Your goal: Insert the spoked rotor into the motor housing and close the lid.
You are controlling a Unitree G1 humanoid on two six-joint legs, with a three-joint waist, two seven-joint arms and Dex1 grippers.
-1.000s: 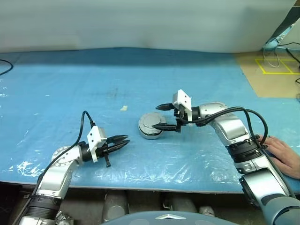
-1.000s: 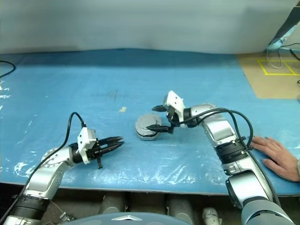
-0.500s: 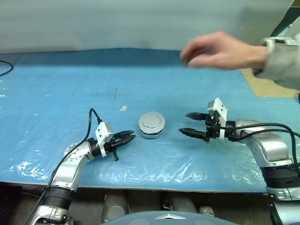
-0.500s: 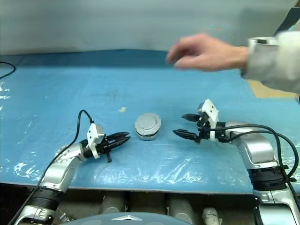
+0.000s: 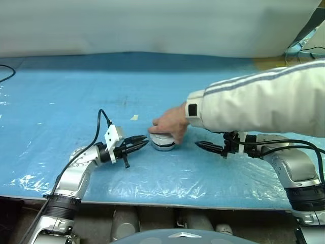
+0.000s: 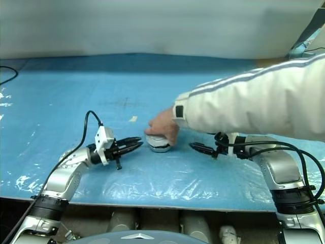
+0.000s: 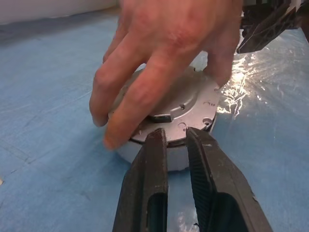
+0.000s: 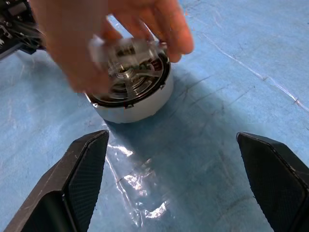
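The lid (image 7: 186, 104) of the housing (image 5: 163, 144) mid-table is still in a person's hand (image 5: 170, 125), so the task isn't done yet, with the left hand (image 5: 141, 144) narrow and empty and the right hand (image 5: 205, 146) wide open, flanking it.

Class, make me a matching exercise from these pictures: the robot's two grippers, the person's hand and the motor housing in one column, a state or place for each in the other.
1. left gripper
2. right gripper
3. person's hand
4. motor housing

A. fingers wide apart
B. handling the lid of the motor housing
C. fingers nearly together, tips near the housing
D. standing on the blue table between the two grippers

Pairs: 1-C, 2-A, 3-B, 4-D
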